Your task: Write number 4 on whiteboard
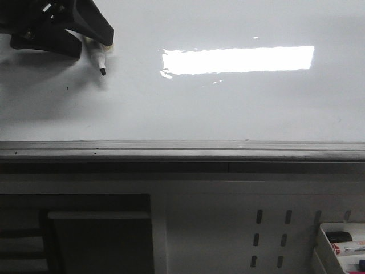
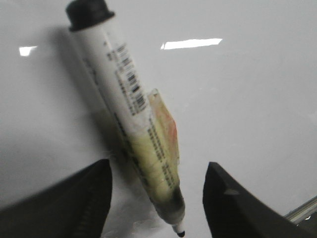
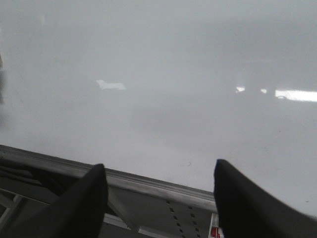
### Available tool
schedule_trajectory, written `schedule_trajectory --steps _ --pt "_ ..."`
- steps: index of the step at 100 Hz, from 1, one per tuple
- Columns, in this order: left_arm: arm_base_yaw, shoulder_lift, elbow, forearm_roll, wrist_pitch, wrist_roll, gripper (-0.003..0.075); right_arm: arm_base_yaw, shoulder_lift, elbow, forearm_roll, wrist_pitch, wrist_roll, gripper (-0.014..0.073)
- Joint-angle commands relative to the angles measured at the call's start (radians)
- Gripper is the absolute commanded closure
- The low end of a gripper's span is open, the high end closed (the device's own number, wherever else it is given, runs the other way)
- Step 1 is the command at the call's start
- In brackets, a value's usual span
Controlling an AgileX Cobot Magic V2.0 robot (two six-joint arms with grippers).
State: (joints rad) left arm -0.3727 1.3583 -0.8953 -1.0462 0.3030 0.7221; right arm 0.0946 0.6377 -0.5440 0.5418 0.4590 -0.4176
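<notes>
- Large glossy white whiteboard (image 1: 228,108) with grey metal lower rail carried no stroke anywhere visible; the number 4 was not there yet.
- Left tool (image 1: 85,37), black and wedge-shaped, sat at the board's upper left with a white cylindrical plastic marker (image 1: 100,59), dark tip pointing down at the board.
- In the left wrist view the marker (image 2: 131,119) lay between spread fingers (image 2: 74,203), with yellowish tape on its barrel; probably strapped on rather than pinched, but I couldn't tell the real grip.
- Risk: loose or taped marker could twist under pressure, giving a wobbly or skipped line.
- Risk: slick board meant a tip pressed too lightly would leave gaps, and too hard could skid.
- Right tool (image 3: 158,198), matte black, was spread open and empty near the rail.
- White tray of spare markers (image 1: 342,242) sat at the lower right.
</notes>
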Motion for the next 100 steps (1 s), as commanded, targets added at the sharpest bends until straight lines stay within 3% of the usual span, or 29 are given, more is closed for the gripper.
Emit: schedule_trajectory --steps 1,11,24,38,55,67,87,100 --pt "-0.004 -0.005 -0.029 -0.019 -0.044 0.003 0.0380 -0.006 0.007 -0.036 0.015 -0.075 -0.015 0.0177" --pt "-0.004 -0.003 -0.029 -0.017 -0.044 0.003 0.0503 -0.006 0.007 -0.036 0.015 -0.075 -0.015 0.0177" --pt "-0.004 -0.003 -0.029 -0.017 -0.039 0.006 0.0743 -0.006 0.007 -0.036 0.015 -0.075 -0.016 0.0177" --pt "-0.004 -0.022 -0.029 -0.017 0.017 0.059 0.0741 -0.006 0.007 -0.036 0.015 -0.068 -0.024 0.0177" --pt "-0.042 -0.098 -0.029 -0.004 0.126 0.263 0.0741 -0.004 0.041 -0.045 0.053 0.027 -0.076 0.0177" --pt "-0.115 -0.155 -0.029 0.052 0.144 0.362 0.0741 0.011 0.111 -0.077 0.205 0.123 -0.239 0.0177" --pt "-0.261 -0.167 -0.029 0.246 0.153 0.363 0.0741 0.027 0.233 -0.173 0.573 0.285 -0.531 0.0177" --pt "-0.320 -0.156 -0.029 0.294 0.155 0.363 0.0741 0.033 0.310 -0.252 0.663 0.359 -0.575 0.0177"
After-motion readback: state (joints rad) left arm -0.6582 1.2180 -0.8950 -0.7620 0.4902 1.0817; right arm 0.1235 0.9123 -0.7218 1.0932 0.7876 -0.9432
